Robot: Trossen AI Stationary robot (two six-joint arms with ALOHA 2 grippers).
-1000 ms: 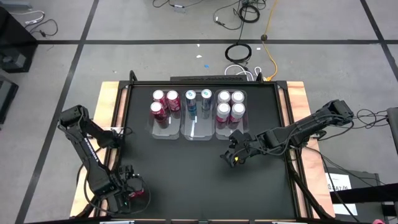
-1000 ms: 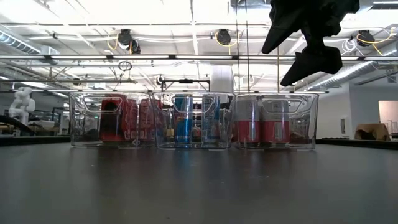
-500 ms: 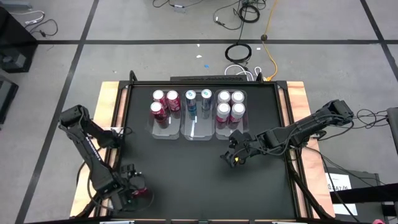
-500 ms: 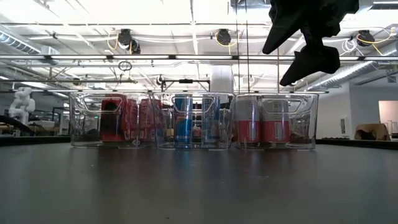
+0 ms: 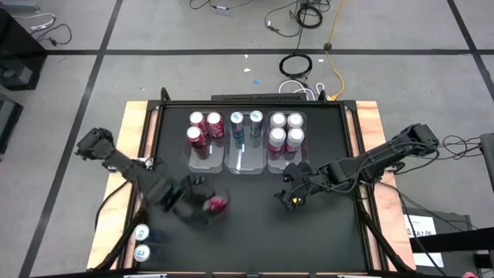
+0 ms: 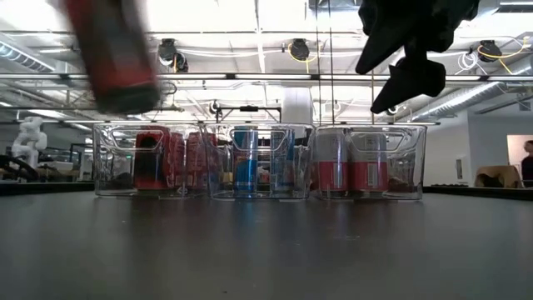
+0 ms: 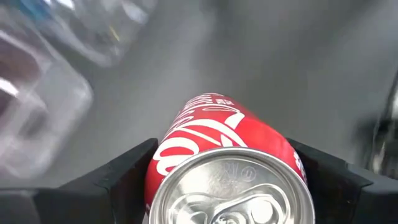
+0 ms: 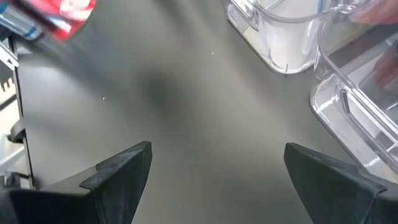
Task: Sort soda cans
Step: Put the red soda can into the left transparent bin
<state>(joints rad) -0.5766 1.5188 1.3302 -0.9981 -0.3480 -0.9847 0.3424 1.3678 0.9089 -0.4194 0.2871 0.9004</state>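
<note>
The left pincer (image 7: 227,186) gripped a red soda can (image 7: 225,163), one dark finger on each side, silver top nearest the camera. Dark bench (image 7: 261,56) lay beyond, with a clear bin (image 7: 37,118) blurred at the edge.

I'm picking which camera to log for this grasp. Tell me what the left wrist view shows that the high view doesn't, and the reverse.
Only the left wrist view shows the red can's white script and silver pull-tab top, clamped between the dark fingers. Only the high view shows the three clear bins of sorted cans, two loose cans just inside the mat's left edge, and the right end effector waiting open. Both show the left end effector carrying that can over the black mat.
</note>
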